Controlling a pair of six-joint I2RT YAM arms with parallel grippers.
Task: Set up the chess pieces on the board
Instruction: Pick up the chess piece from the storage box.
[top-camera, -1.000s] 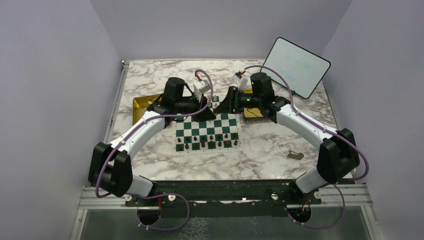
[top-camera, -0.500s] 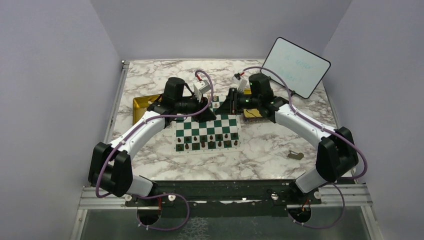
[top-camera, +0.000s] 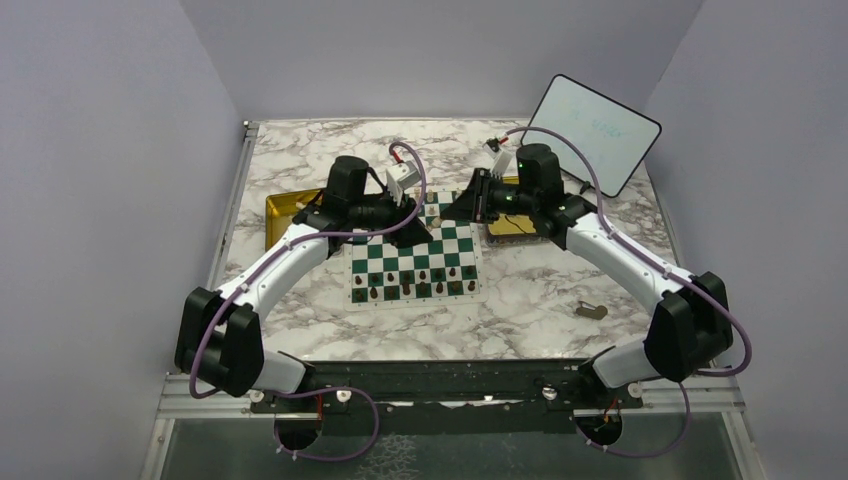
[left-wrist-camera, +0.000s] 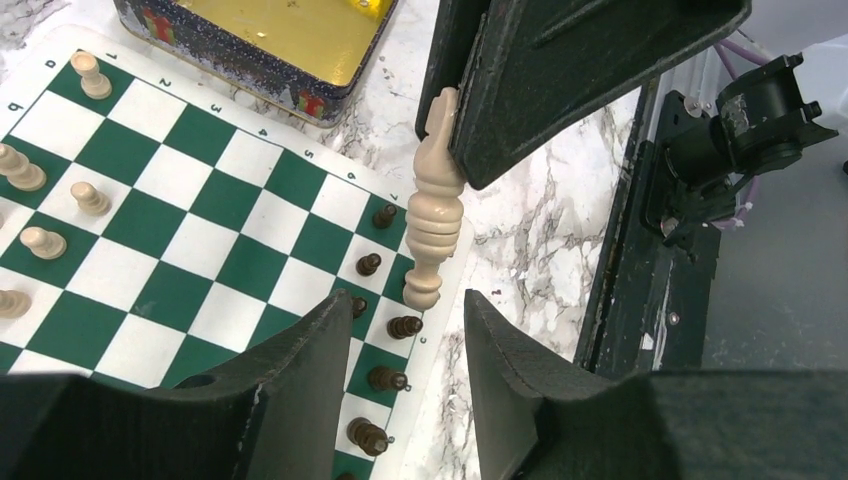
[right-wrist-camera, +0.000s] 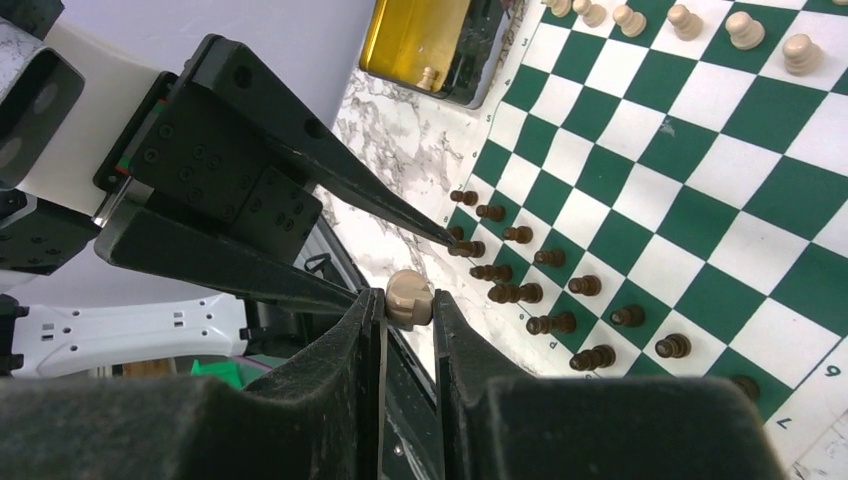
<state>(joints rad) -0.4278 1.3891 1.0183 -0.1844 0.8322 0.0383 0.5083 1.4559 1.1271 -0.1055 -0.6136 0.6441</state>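
Left wrist view: cream chess piece (left-wrist-camera: 435, 210), tall, ringed stem, flared base.
Piece location: just ahead of left gripper (left-wrist-camera: 408, 300), over board (left-wrist-camera: 250, 268) edge.
Left gripper: jaws apart, gripping nothing.
Right gripper (right-wrist-camera: 405, 300): clamped on piece's head.

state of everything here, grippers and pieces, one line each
cream piece, sideways in mid-air, gripped at the head
right gripper, shut on the cream piece
left gripper, open, jaws either side of that piece's base
board, lying flat
dark pieces, standing in two rows at the board's near edge
other cream pieces, standing at the far side
gold tray, open, one cream piece inside
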